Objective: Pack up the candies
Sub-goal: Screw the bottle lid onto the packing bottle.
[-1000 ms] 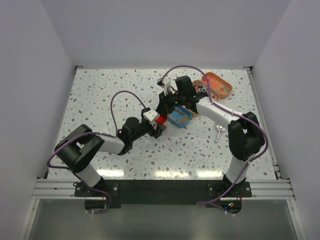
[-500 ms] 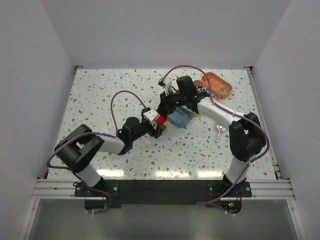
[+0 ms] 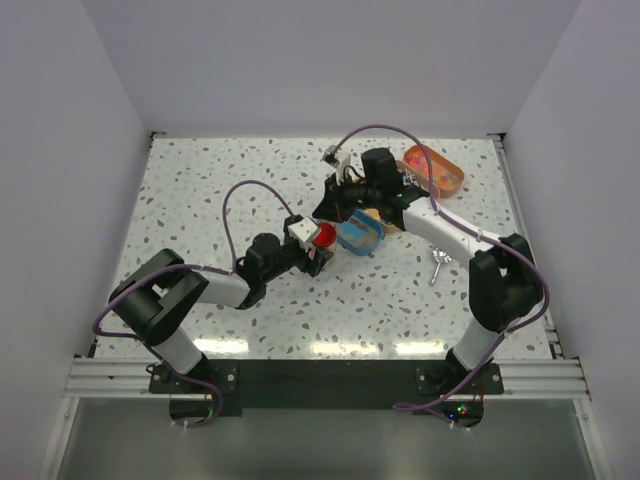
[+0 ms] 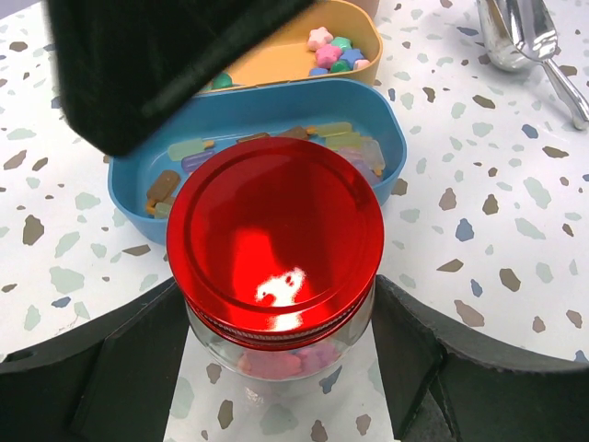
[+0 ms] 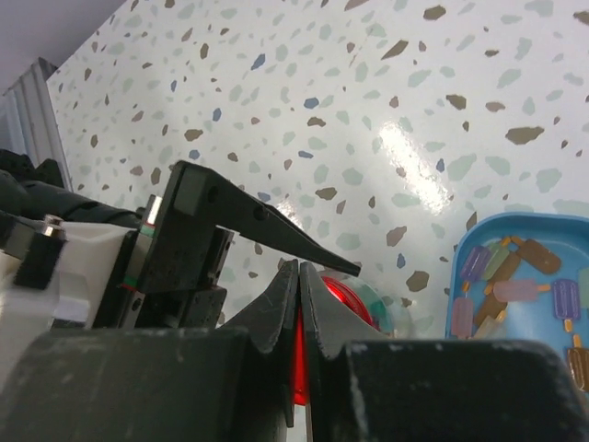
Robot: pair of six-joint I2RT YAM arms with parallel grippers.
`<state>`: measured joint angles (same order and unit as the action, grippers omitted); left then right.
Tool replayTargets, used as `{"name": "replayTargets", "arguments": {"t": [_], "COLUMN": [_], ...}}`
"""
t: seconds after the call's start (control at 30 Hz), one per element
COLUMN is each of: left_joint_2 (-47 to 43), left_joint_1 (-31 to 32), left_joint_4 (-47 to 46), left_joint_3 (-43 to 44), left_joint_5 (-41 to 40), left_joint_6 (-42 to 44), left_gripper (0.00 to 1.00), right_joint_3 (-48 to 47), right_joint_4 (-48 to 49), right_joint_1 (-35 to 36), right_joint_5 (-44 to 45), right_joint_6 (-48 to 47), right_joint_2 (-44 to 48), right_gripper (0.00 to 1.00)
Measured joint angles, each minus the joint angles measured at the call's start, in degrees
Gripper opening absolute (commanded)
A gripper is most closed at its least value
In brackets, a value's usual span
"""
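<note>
Left gripper (image 4: 276,350) clamps the lidded jar (image 4: 308,357); right gripper (image 5: 299,304) is pinched together, empty; candies (image 4: 336,51) seemingly sit unpacked in tins (image 4: 388,129).

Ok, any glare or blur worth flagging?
Left wrist: white glare on the round red metal lid. Right wrist: bright patch on the speckled terrazzo table, right gripper slightly soft. Top external: glare strips along table's near edge.

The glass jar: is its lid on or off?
On. The red lid sits over the jar, covering its mouth. Tightness: cannot tell.
</note>
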<state>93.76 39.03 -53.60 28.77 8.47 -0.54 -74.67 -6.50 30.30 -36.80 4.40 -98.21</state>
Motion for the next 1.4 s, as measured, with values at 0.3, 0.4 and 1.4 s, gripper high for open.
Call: {"name": "replayTargets", "arguments": {"t": [0.3,0.4,1.4], "left_joint_2": [0.0,0.0,-0.1], "left_joint_1": [0.0,0.0,0.0], "left_joint_4": [0.7,0.7,1.0], "left_joint_3": [0.3,0.3,0.5], "left_joint_5": [-0.3,-0.3,-0.6], "left_joint_6": [-0.3,-0.3,-0.3], "left_gripper": [0.51,0.51,0.51], "right_joint_3": [10.9,11.6,1.1], "right_joint_4": [8.5,9.5,-9.2], "right_joint_1": [0.0,0.0,-2.1], "right_joint_5": [-1.8,-1.7,2.3], "right_joint_6": [1.5,1.6,-5.6], "right_joint_2": [1.3,1.8,-0.3], "right_gripper": [0.00,0.01,0.09]}}
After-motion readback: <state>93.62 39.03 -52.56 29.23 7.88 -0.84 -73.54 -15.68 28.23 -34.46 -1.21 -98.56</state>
